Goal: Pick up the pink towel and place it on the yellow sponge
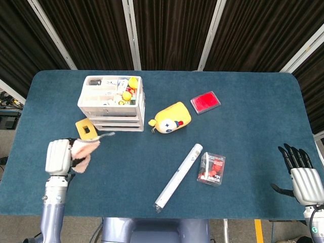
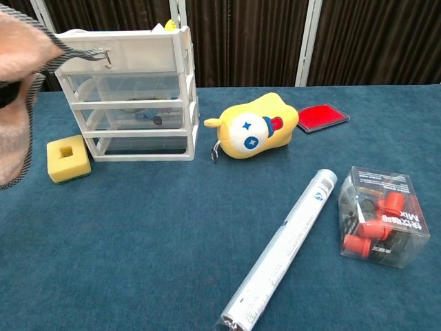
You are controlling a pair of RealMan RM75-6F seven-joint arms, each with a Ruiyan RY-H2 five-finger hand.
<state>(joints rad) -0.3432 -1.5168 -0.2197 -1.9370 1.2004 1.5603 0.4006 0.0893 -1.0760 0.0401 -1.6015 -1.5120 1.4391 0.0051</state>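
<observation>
Pink towel sits bunched in your left hand, lifted at the frame's lower left, just below the yellow sponge. Your right hand hangs empty, fingers spread, lower right.

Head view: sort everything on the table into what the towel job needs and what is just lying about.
Belongs to the job:
pink towel, held up in the left hand
yellow sponge

Just lying about:
white drawer unit
yellow plush toy
red pad
white tube
clear box
right hand, open, idle
</observation>
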